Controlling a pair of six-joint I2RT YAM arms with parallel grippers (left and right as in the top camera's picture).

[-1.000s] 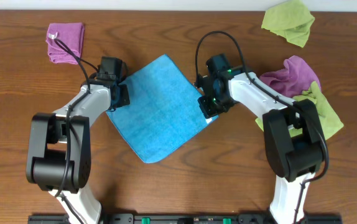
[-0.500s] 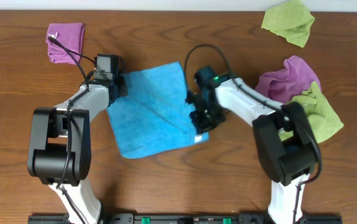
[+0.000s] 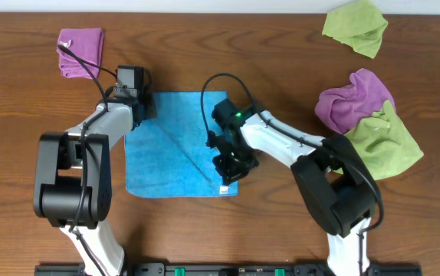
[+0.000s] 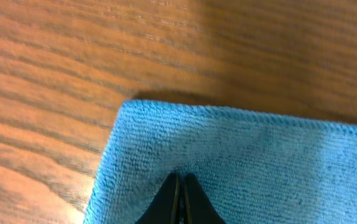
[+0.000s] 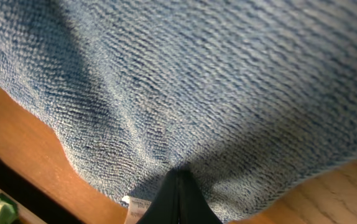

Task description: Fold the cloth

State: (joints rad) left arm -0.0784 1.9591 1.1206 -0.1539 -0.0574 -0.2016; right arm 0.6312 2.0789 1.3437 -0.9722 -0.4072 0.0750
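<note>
- Cloth [image 3: 172, 153]: sky-blue terry square, lying spread and nearly flat on the brown wooden surface [image 3: 281, 230], its edges roughly parallel to the surface's edges; a faint diagonal crease runs from its far-left corner toward its near-right corner
- Tag [image 3: 223, 188]: small, white, at the cloth's near-right corner; in the right wrist view it peeks out at the cloth's hem
- Left gripper [image 3: 141, 107]: at the cloth's far-left corner; in the left wrist view the dark fingertips [image 4: 172, 198] meet with no gap between them, jaws pinched on the cloth just inside the corner hem
- Right gripper [image 3: 228, 169]: over the cloth's right edge, close to the tagged corner; in the right wrist view the fingertips [image 5: 173, 198] come to a single point, jaws pinched on a gathered ridge of the cloth, with the fabric bulging up around them
- Purple cloth [image 3: 80, 50]: folded, well apart from the blue cloth, beyond its far-left corner
- Lime-green cloth [image 3: 355, 27]: crumpled, far off past the blue cloth's far-right corner
- Second purple cloth [image 3: 350, 100]: bunched, to the right of the blue cloth, well apart from it
- Second lime-green cloth [image 3: 389, 142]: crumpled, touching the second purple cloth on its near side, farther right of the blue cloth
</note>
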